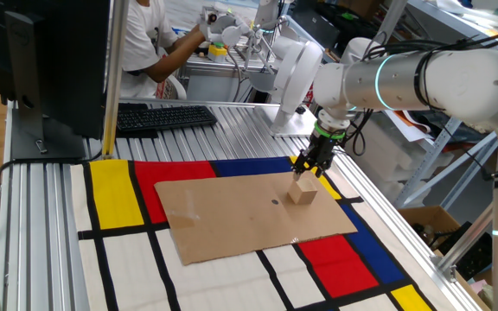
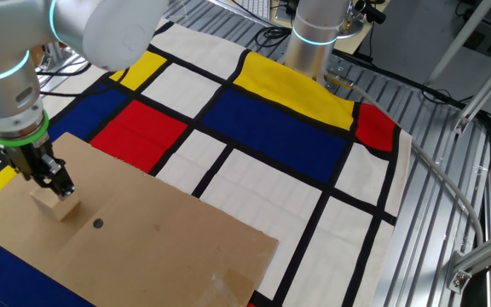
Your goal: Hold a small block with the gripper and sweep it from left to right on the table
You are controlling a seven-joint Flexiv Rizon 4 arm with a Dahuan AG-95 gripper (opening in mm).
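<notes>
Nearest you, your bench (image 1: 50, 199) carries the colored mat (image 1: 115, 194) and cardboard sheet (image 1: 232, 220). Above it, the gripper (image 1: 307, 169) points straight down, fingers (image 2: 57, 180) spread wide, straddling the small block's (image 1: 302, 191) top. That cube sits flat on the cardboard, no long axis.

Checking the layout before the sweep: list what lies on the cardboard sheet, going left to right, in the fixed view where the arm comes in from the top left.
small block with the gripper open just above it → small dark spot on the cardboard sheet → the sheet's right corner, beyond which the mat shows.
</notes>
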